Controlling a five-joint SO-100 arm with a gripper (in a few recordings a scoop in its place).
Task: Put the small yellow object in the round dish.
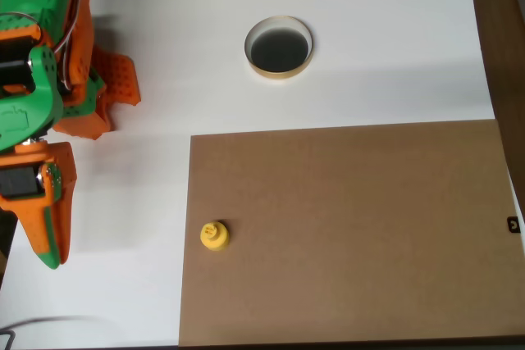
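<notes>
Fingers point(51, 239): seen at the left edge of the overhead view; shut together.
Yellow piece point(214, 236): set upright on the brown board point(353, 227), right of the fingers, untouched.
Dish point(279, 47): on the white tabletop point(385, 47), well apart from both.
</notes>
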